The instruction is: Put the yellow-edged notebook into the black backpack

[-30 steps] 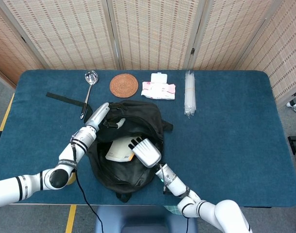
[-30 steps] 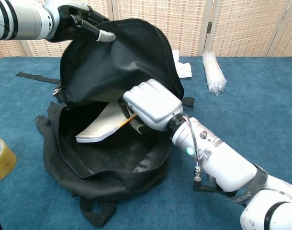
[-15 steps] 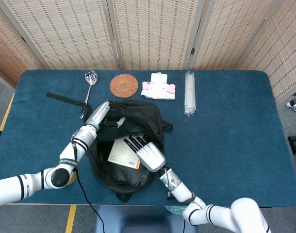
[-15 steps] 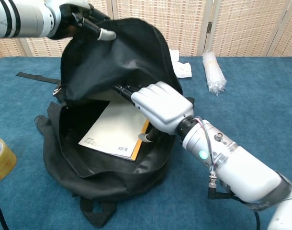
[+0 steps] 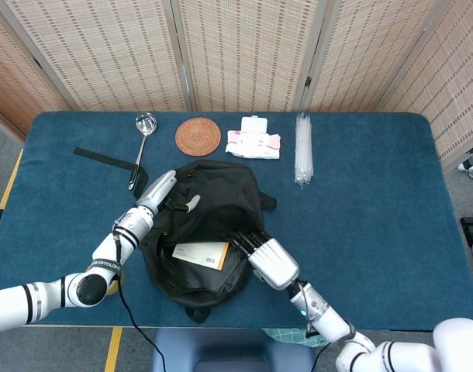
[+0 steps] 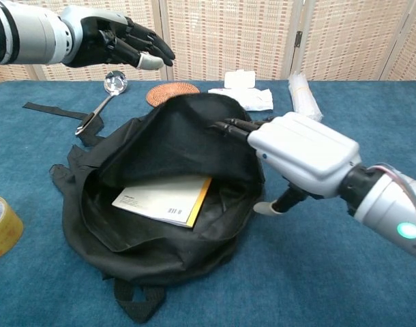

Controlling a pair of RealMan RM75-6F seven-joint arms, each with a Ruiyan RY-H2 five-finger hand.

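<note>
The black backpack (image 5: 213,203) (image 6: 160,255) lies open on the blue table. The yellow-edged notebook (image 5: 199,254) (image 6: 164,199) lies flat inside it, yellow edge to the right, and nothing touches it. My right hand (image 5: 267,260) (image 6: 300,153) hovers open at the bag's right rim, fingers stretched out over the opening. My left hand (image 5: 168,195) (image 6: 119,41) is raised above the bag's far left side, fingers spread, holding nothing. The bag's flap sags down behind the opening.
Along the table's far side lie a metal ladle (image 5: 143,128), a round wicker coaster (image 5: 198,136), a white tissue pack (image 5: 253,143) and a bundle of clear straws (image 5: 302,147). A black strap (image 5: 103,158) trails left. A yellow tape roll (image 6: 2,228) sits near the left front.
My right hand let go of the notebook and drew back out of the bag. My left hand released the flap, which dropped. The notebook settled flat inside.
</note>
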